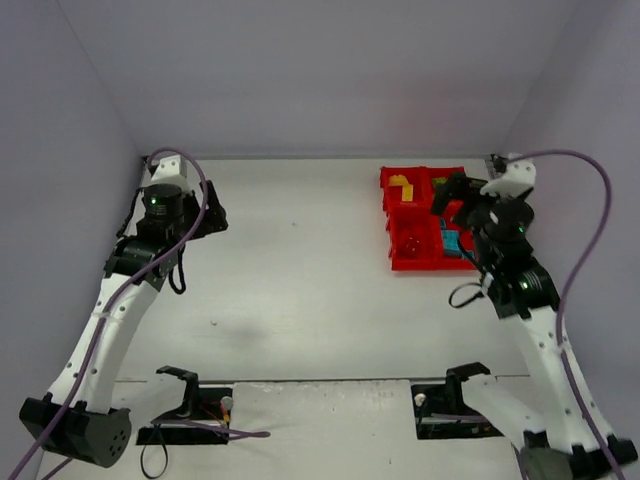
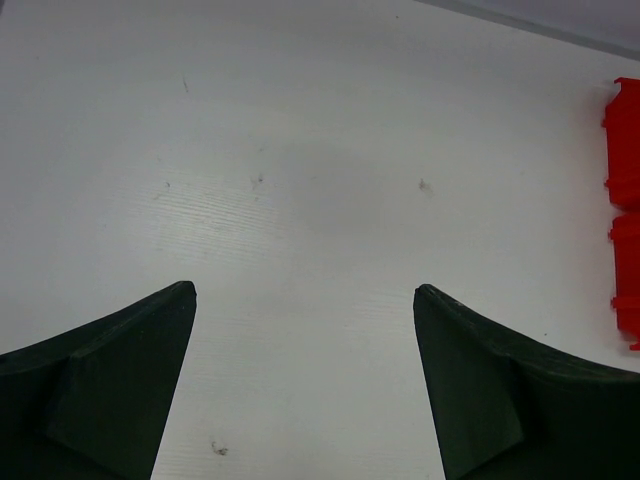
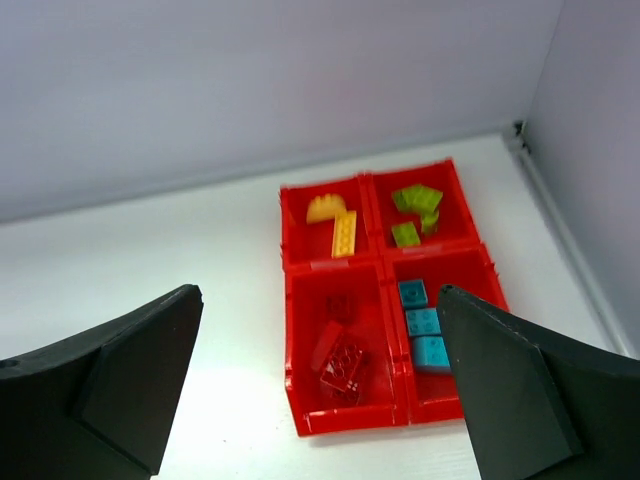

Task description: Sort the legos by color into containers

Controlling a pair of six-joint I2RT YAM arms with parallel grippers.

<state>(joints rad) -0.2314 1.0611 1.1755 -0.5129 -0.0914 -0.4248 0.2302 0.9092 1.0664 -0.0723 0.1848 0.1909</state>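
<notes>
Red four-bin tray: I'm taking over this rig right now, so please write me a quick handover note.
Left gripper: fingers open, empty, over white tabletop.
Right gripper: fingers open, empty, raised near the bright red plastic four-bin tray.
Bins in right wrist view: yellow plastic bricks far left, green bricks far right, red bricks near left, teal bricks near right.
Done: every visible brick sits with its colour.
Left: no loose brick shows; likely nothing.

Glossy red plastic tray (image 3: pixel 345 418); matt white table (image 2: pixel 320 150).

The legos (image 3: pixel 343 365) lie in the 4 bins (image 3: pixel 470 320) of the tray (image 3: pixel 345 420), far right on the table (image 1: pixel 300 270).
</notes>
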